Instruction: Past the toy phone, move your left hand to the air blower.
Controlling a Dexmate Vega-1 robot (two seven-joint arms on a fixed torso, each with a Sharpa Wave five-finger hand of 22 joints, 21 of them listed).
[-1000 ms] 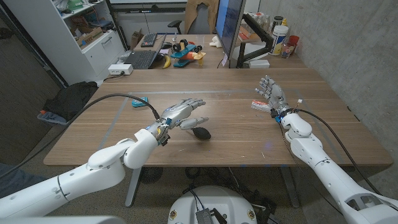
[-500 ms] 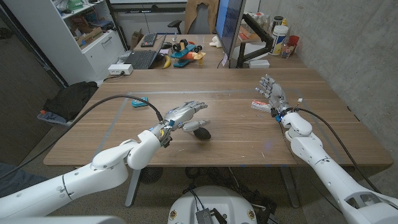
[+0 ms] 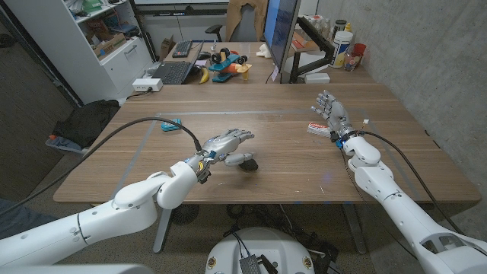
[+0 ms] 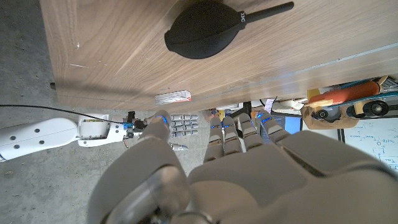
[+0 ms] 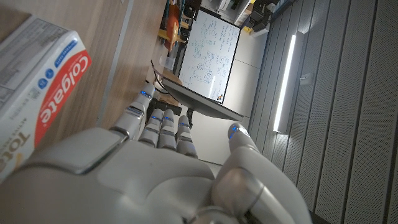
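Left hand (image 3: 225, 143) nearest, over table's (image 3: 304, 164) front middle, fingers apart, holding nothing; hovers just above air blower (image 3: 245, 161), likely arriving for reach. Left wrist view: blower's (image 4: 204, 29) black bulb lies on wood ahead of fingertips (image 4: 231, 127), thin nozzle pointing away; small white lettering on neck, unreadable. Toy phone (image 3: 170, 123), teal, well apart toward far left, hand already beyond it. Right hand (image 3: 332, 116) waits, fingers spread, empty, beside toothpaste box (image 3: 318, 128); right wrist view reads "Colgate" (image 5: 43, 93). Beyond table: keyboard (image 3: 173, 72).

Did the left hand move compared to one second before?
Yes. The left hand has moved slightly down, closer to the air blower, which has stayed in place.
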